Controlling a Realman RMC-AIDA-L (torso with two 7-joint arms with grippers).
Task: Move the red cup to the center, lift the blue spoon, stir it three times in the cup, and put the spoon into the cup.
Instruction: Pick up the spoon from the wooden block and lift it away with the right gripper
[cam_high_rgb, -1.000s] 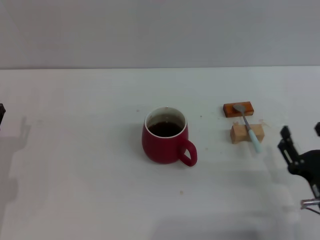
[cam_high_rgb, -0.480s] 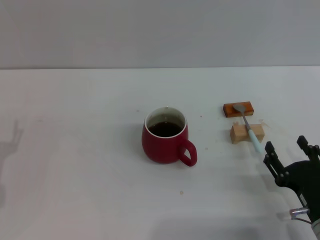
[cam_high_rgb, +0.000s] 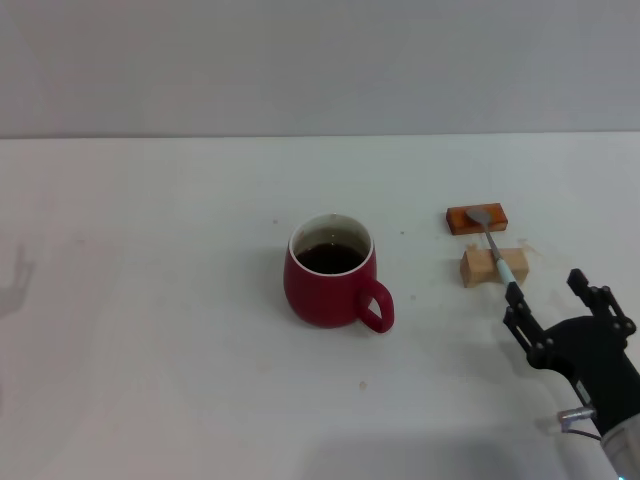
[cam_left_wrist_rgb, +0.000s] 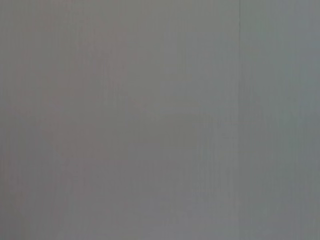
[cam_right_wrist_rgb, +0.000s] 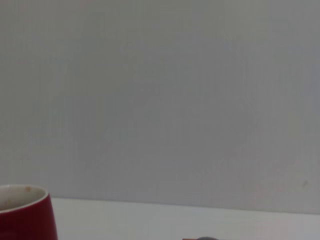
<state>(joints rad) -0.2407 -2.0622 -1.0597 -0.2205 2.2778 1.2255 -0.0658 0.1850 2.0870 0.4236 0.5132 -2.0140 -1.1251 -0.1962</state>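
Black and spread wide with nothing between its fingers, our right gripper (cam_high_rgb: 560, 305) sits at the lower right of the head view, just below the tip of the blue spoon (cam_high_rgb: 497, 250). We see the spoon's long axis run up and slightly left from there, handle across a pale wooden block (cam_high_rgb: 484, 268), bowl on an orange block (cam_high_rgb: 476, 218). Our right arm is plainly the nearer one. Mid-frame stands the red cup (cam_high_rgb: 330, 280), handle toward the lower right. Our left gripper is out of sight.
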